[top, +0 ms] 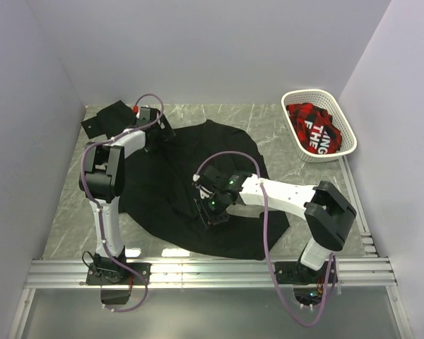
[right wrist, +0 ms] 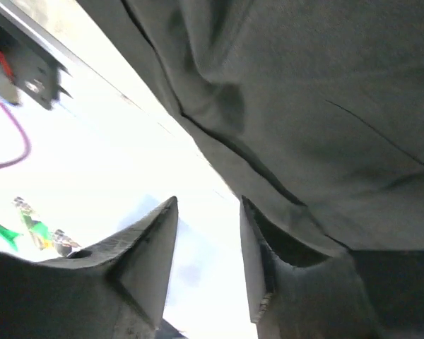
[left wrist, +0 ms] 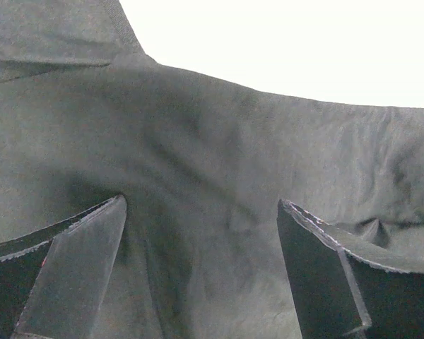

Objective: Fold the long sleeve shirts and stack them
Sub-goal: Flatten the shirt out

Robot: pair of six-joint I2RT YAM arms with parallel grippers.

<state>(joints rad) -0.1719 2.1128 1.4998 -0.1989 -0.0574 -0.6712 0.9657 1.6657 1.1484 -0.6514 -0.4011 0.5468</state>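
Note:
One black long sleeve shirt [top: 219, 145] lies spread and rumpled across the middle of the grey table. My left gripper [top: 162, 138] hovers at the shirt's back left edge. In the left wrist view the left gripper [left wrist: 201, 201] is wide open just above the black fabric [left wrist: 198, 127], with nothing between the fingers. My right gripper [top: 210, 205] hovers just above the middle of the shirt. In the right wrist view the right gripper [right wrist: 209, 200] stands partly open. Only bright table shows in its gap, and a shirt edge [right wrist: 304, 106] lies against its right finger [right wrist: 283, 282].
A white basket [top: 292, 128] at the back right holds a red plaid garment [top: 314, 123]. A sleeve of the black shirt [top: 102, 119] lies in the back left corner. Metal rails [top: 212, 272] run along the near edge, and walls close in both sides.

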